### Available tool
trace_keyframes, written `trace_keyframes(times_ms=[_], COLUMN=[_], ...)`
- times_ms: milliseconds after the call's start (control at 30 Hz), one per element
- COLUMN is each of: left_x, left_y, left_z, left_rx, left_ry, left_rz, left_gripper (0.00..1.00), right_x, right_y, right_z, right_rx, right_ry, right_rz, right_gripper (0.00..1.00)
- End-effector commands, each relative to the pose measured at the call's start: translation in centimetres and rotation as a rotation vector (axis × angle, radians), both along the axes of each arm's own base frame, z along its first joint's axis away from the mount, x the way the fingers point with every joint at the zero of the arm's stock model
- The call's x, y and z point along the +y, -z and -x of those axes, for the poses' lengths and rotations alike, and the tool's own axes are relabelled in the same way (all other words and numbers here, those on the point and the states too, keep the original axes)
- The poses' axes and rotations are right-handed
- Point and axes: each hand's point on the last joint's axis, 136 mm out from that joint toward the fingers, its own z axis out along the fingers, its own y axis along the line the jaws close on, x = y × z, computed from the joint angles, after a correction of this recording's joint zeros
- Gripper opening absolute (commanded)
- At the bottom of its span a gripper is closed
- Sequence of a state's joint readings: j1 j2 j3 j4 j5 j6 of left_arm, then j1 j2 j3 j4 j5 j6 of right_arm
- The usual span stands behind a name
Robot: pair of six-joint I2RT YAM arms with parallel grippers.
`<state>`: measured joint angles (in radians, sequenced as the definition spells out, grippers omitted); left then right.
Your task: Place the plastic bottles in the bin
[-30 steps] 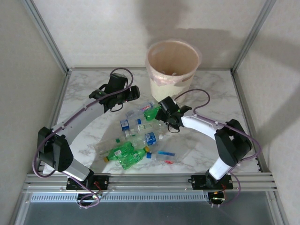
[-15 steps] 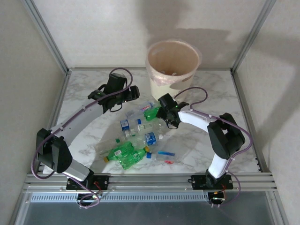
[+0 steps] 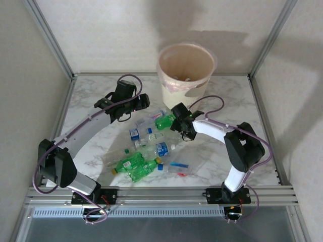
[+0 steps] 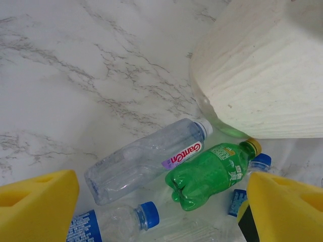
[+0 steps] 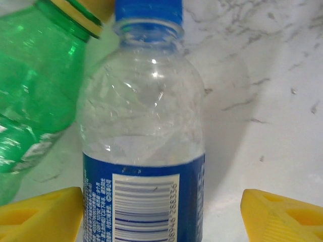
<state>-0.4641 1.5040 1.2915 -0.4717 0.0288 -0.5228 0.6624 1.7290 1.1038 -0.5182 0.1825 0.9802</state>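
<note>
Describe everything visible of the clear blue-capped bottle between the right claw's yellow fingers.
The clear bottle is thin see-through plastic, apparently empty, with a blue cap and a blue label carrying a white barcode panel. It lies on the marble table, cap pointing away from the right claw, whose open yellow fingers flank it. A green bottle with a yellow cap lies close beside its shoulder; contact cannot be told.

White marble-pattern tabletop (image 3: 81, 96), grey veins, matte. Plain off-white back wall (image 3: 111, 35) behind it; similar panels left and right. Broad soft shadow on back wall. Aluminium posts (image 3: 50, 38) slant up from far corners. Slotted aluminium rail (image 3: 161, 194) along near edge; grey metal tray (image 3: 161, 224) below rail.
</note>
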Motion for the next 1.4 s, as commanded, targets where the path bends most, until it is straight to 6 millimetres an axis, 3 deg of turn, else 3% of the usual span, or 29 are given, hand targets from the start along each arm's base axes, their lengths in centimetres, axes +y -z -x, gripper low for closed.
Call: trace_keyframes(times_ms=[0,800,967,1167,1367], left_x=[0.2,0.2,0.3,0.2,0.2], left_y=[-0.5,-0.1,-0.2,-0.2,-0.3], left_z=[0.4,0.4,0.3,0.2,0.1], left_rx=[-0.015,-0.013,-0.016,-0.014,-0.015], left_ry=[-0.001,0.005,0.002,0.003,0.004], left_rz=[0.0,-0.007,-0.007,-0.007,-0.006], left_gripper=[0.86,0.86,0.86,0.86,0.86], right_x=[-1.0,1.2,0.7,0.2,0.0], right_y=[0.0,2.3,2.5,2.7,2.5], right_z=[1.0,1.2,1.5,2.2,2.4], right_rx=[0.028,0.134,0.146,0.157,0.15], right_ry=[-0.008,-0.139,-0.13,-0.119,-0.114], right_rz=[0.033,0.096,0.112,0.118,0.112], right_gripper=[0.82,0.8,0.75,0.59,0.55])
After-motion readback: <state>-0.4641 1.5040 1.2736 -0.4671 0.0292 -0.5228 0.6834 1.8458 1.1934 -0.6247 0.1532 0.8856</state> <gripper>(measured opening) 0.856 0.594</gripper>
